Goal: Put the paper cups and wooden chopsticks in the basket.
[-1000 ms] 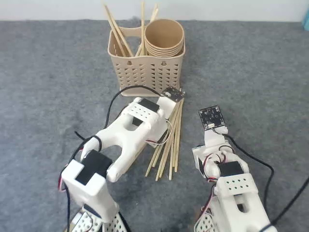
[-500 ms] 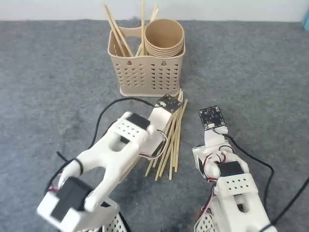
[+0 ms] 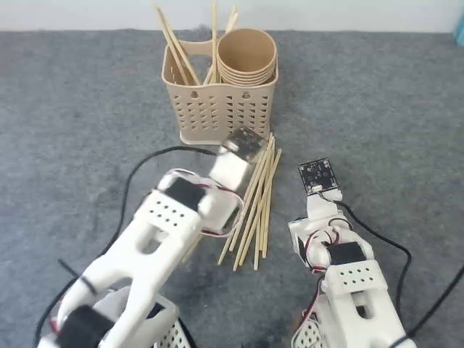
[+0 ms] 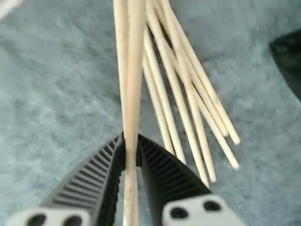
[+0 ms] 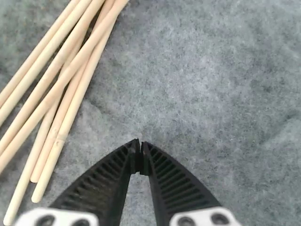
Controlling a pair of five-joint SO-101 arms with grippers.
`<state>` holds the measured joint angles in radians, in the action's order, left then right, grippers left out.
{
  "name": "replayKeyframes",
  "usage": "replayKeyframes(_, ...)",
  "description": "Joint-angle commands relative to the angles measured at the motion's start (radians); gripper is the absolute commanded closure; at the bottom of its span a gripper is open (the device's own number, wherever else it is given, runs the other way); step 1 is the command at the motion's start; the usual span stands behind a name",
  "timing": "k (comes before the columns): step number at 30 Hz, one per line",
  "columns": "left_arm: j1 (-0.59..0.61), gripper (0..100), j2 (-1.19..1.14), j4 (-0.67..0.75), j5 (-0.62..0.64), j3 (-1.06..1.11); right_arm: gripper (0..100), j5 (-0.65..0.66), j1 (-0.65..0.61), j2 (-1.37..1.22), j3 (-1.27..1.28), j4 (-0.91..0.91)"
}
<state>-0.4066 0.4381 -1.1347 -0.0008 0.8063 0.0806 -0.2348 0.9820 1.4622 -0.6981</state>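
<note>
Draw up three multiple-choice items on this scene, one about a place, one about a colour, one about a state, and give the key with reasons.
1. Where are the paper cups relative to the basket?
A. Beside it, upright
B. Inside it, stacked
C. Beside it, on their sides

2. What colour is the basket?
A. Beige
B. Blue
C. Black

3. What state is the left end effector in?
A. Open, empty
B. Shut on a paper cup
C. Shut on wooden chopsticks

Key:
1 B, the high view shows the stack nested in one compartment.
2 A, its perforated walls are beige.
3 C, the left wrist view shows the jaws pinching chopsticks between them.
</note>
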Motion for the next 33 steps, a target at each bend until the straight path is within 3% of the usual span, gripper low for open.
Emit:
replayKeyframes(1,0.075,99,0.149,0.072,0.006,-0.008,98.7,0.008,0.015,0.012,-0.003,0.013)
replayKeyframes(10,0.212,99,0.411,0.193,0.005,-0.002,98.7,0.006,0.015,0.012,-0.003,0.012)
replayKeyframes(17,0.252,99,0.586,0.299,0.005,-0.002,98.7,0.006,0.015,0.012,-0.003,0.012)
replayKeyframes(25,0.299,99,0.669,0.517,0.006,0.054,98.7,0.002,0.019,0.013,-0.014,0.016)
replayKeyframes(29,0.299,99,0.703,0.638,0.005,0.166,98.3,-0.061,0.018,0.001,-0.08,0.007)
replayKeyframes(33,0.299,99,0.778,0.822,0.005,0.288,98.3,-0.066,-0.042,0.001,-0.203,-0.104)
